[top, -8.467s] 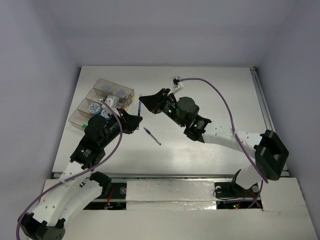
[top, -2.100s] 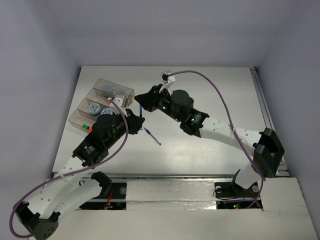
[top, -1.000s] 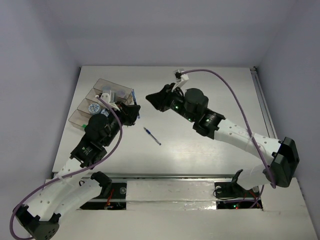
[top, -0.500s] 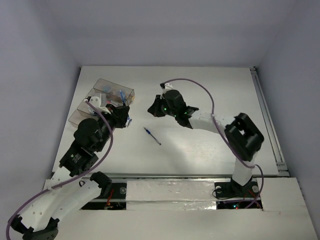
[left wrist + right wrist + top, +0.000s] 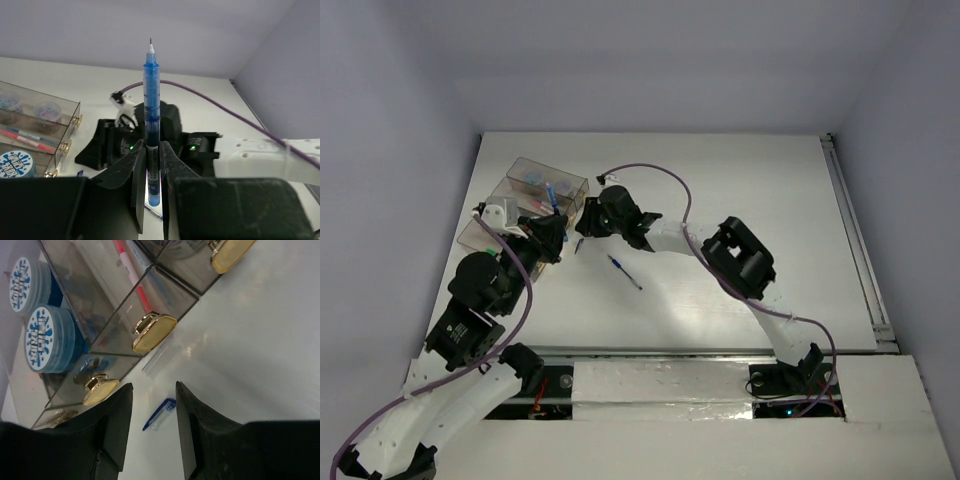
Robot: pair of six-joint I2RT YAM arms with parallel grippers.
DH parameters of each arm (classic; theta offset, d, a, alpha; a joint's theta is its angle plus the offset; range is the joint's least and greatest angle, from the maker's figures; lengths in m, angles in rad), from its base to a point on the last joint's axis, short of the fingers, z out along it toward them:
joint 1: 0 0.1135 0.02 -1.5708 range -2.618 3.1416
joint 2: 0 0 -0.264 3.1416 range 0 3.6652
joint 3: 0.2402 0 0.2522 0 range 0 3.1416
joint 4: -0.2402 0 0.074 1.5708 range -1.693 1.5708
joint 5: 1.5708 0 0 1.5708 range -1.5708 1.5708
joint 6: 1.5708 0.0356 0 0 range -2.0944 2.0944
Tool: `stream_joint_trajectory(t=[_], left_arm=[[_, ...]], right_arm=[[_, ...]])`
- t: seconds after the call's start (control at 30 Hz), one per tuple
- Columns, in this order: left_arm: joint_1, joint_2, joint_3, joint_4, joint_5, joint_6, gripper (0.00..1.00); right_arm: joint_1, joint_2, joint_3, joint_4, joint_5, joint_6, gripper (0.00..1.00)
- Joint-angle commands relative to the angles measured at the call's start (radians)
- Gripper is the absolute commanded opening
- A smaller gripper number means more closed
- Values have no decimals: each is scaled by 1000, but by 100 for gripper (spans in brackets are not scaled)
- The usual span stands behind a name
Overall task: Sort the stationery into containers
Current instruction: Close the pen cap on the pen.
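My left gripper (image 5: 152,150) is shut on a slim blue pen (image 5: 151,100), which stands upright between the jaws with its tip uncapped. In the top view this gripper (image 5: 550,232) is at the near right side of the smoky-brown containers (image 5: 525,170). My right gripper (image 5: 152,395) is open, low over the table right in front of the containers (image 5: 165,295). A small clear-and-blue pen cap (image 5: 161,413) lies on the table between its fingers. Blue-and-white rolls (image 5: 39,335) and a pink pen (image 5: 131,276) lie in compartments. Another blue pen (image 5: 625,272) lies on the table.
The compartments have gold knobs (image 5: 154,332) on their front ends, close to my right fingers. My right arm (image 5: 735,255) stretches across the table's middle, its purple cable (image 5: 655,172) looping above. The two grippers are close together by the containers.
My right gripper has swung left and down to the front of the containers, over the pen cap. My left gripper has drawn back slightly left, still holding the blue pen.
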Motion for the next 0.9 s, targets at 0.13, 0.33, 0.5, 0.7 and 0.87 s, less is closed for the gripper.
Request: stream_joint_trajectory(t=[0.13,0.33,0.5,0.7,0.87], left_arm=[[2,-63,-22,63,46,26,0],[2,-81,-39,72,81,26,0],[2,-90,-45,75,96,27,0],[2,-99,-51,83,118,26,0],[2,-106,-53,83,119,29,0]], right_arm=[[34,127,194,-104,107,5,47],[67,203,308,-180,184,-24,47],[98,252,394,-313,320,-63,42],[120,272,437,-380,417,-156,37],[141,272,434,-418,466,-228,37]])
